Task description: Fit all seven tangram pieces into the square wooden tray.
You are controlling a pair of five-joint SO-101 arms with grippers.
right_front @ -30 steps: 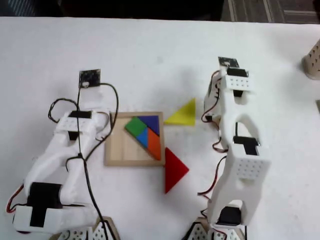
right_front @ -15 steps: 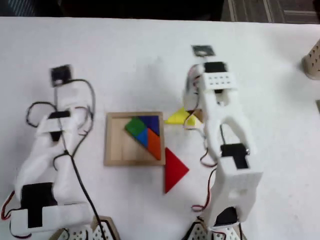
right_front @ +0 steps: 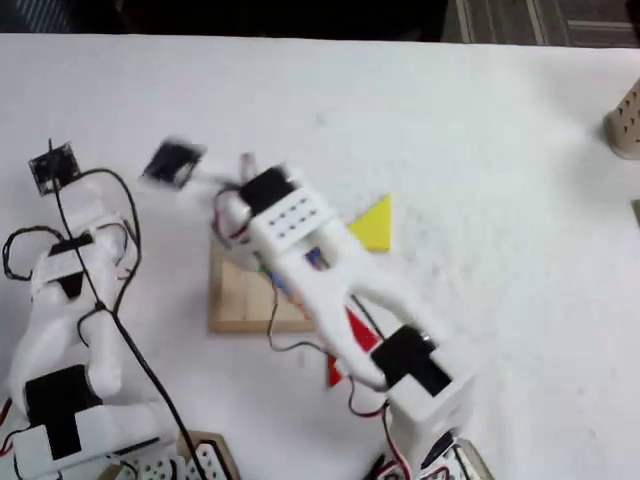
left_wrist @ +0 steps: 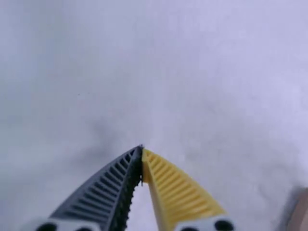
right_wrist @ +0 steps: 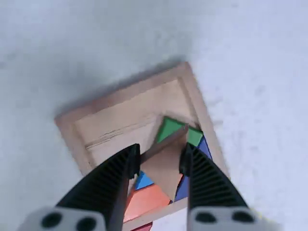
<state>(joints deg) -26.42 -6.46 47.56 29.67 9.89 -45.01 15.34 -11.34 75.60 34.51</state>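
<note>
From above: arm stretched across the wooden tray [right_front: 232, 305], yellow triangle [right_front: 375, 224] just beside. Left wrist: left gripper [left_wrist: 141, 150] closed, empty, over bare table [left_wrist: 192, 72], probably giving room. Right wrist: right gripper [right_wrist: 159, 155] clamping tan triangle [right_wrist: 166, 173] over the tray, likely for insertion.

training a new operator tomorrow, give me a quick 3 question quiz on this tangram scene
1. True or false: the left gripper is shut with nothing between its fingers.
2. What does the right gripper hold at the tray?
A. a plain wooden triangle
B. a purple square
C. nothing
3. Fill in the gap: the yellow triangle lies ___ the tray (inside or outside).

Key: 1 true; 2 A; 3 outside.
</note>
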